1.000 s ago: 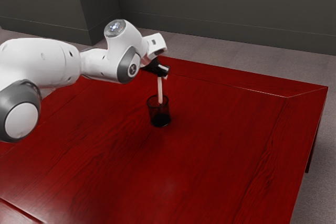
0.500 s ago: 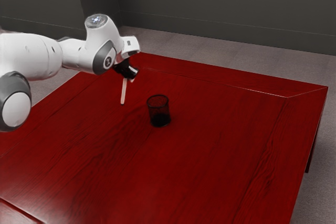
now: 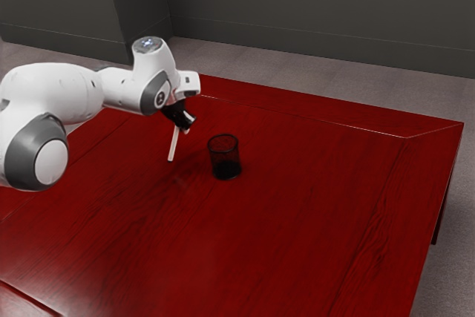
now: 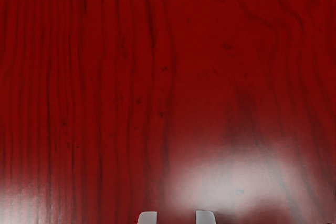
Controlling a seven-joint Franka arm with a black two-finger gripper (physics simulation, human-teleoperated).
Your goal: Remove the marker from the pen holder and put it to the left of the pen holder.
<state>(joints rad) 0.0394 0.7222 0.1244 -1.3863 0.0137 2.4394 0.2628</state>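
Note:
The gripper point(image 3: 182, 122) is at the exterior view's left of the pen holder, shut on the marker near its upper end. Pale and slim, the marker point(image 3: 174, 145) hangs slightly tilted below it, outside the holder; whether its lower end touches the table cannot be told. The dark mesh pen holder point(image 3: 225, 157) stands upright on the red table point(image 3: 297, 206), apart from the marker. In the wrist view, the two light fingertips of the gripper point(image 4: 176, 217) appear at the lower edge, over the wood.
The white arm comes in from the exterior view's left. Behind the pen holder runs the far table edge point(image 3: 334, 106), with grey floor point(image 3: 312, 83) and a dark wall point(image 3: 312, 12) beyond.
My hand has carried the marker out of the pen holder toward the exterior view's left, then lowered it a little and tilted it slightly more. The pen holder has not moved.

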